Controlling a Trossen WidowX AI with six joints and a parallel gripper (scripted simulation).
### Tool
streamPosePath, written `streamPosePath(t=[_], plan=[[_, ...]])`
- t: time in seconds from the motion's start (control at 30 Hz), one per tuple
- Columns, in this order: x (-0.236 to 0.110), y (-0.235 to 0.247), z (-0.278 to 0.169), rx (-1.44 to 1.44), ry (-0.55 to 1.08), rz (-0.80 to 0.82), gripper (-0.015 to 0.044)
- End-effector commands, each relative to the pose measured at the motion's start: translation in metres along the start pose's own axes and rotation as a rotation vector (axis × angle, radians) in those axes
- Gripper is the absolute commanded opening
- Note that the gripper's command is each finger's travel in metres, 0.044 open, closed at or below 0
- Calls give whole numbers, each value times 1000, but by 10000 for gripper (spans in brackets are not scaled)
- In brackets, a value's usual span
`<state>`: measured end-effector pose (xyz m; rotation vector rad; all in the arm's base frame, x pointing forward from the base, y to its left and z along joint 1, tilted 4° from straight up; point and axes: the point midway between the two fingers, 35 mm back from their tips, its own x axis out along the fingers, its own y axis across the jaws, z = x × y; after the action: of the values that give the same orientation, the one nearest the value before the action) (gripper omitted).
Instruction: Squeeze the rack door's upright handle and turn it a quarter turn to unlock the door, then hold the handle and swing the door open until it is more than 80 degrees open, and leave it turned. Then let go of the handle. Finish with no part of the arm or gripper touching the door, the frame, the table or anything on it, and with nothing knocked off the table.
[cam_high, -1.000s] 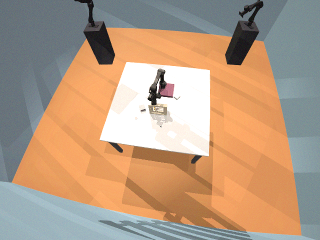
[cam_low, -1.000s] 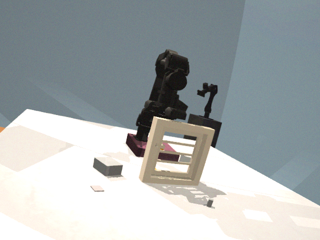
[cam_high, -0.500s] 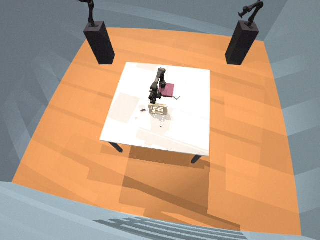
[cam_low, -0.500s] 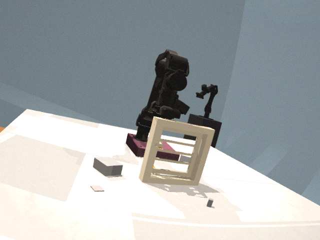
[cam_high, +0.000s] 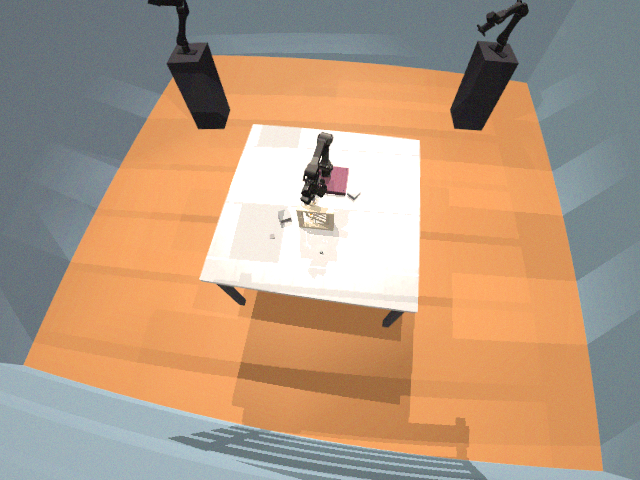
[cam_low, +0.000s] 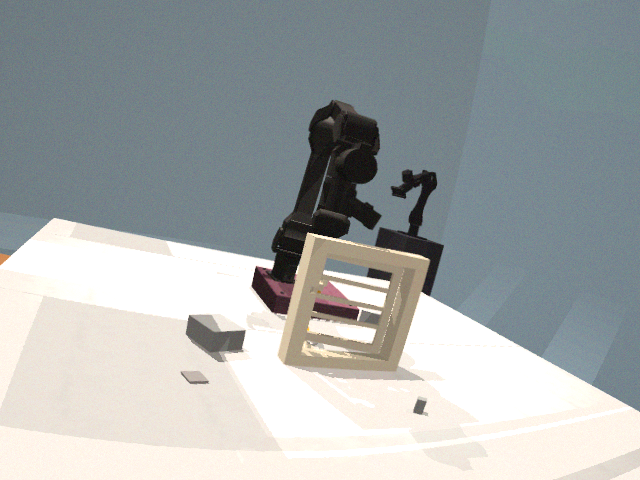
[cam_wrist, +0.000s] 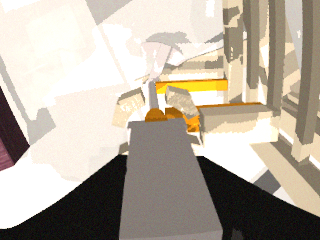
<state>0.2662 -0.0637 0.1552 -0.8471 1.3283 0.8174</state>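
Observation:
The cream rack frame stands upright on the white table. Its barred door appears slightly ajar on the arm's side; the exact angle is hard to tell. My gripper is on the arm's side of the frame, shut on the door's handle. Orange parts of the handle show just beyond the fingers in the wrist view. The fingers hide most of the grip, so how far the handle is turned cannot be told. In the exterior view the frame hides the fingers.
A grey block and a flat tile lie left of the frame. A small dark piece stands in front. Another grey block lies beside the maroon base.

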Motion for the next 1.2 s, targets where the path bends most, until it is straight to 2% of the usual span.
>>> streamPosePath(t=[0.0, 1.17], plan=[[0, 3, 2, 77, -6, -12, 11], [1, 63, 40, 588, -11, -5, 11]])
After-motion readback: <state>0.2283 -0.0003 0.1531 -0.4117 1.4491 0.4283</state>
